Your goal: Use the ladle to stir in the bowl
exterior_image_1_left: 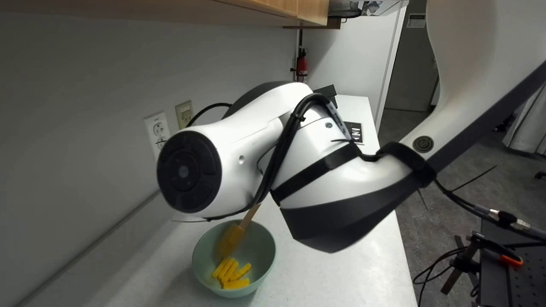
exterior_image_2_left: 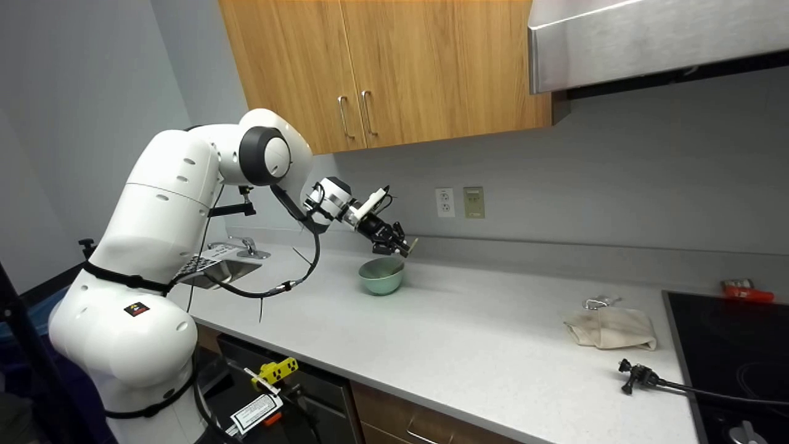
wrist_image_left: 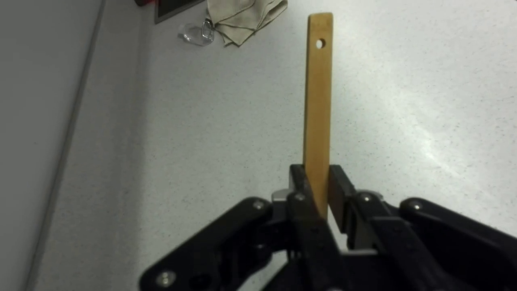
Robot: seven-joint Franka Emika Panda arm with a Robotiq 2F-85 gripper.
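Note:
My gripper (wrist_image_left: 317, 178) is shut on the wooden ladle (wrist_image_left: 318, 101), with the handle upright between the fingers and its holed end sticking out past them. In an exterior view the gripper (exterior_image_2_left: 404, 248) is tilted down just above the pale green bowl (exterior_image_2_left: 381, 283). In an exterior view the ladle's flat head (exterior_image_1_left: 230, 239) is inside the bowl (exterior_image_1_left: 263, 258), slightly blurred, beside several yellow sticks (exterior_image_1_left: 232, 273) on the bottom. Whether the head touches the bowl's wall cannot be told. The gripper is hidden behind the arm there. The bowl is out of the wrist view.
The bowl stands on a white counter (exterior_image_2_left: 468, 345) near the back wall. Wooden cabinets (exterior_image_2_left: 431, 68) hang above. A folded cloth (exterior_image_2_left: 613, 328), a black cable clamp (exterior_image_2_left: 641, 376) and a dark cooktop (exterior_image_2_left: 733, 345) lie to one side, a sink (exterior_image_2_left: 231, 271) to the opposite side.

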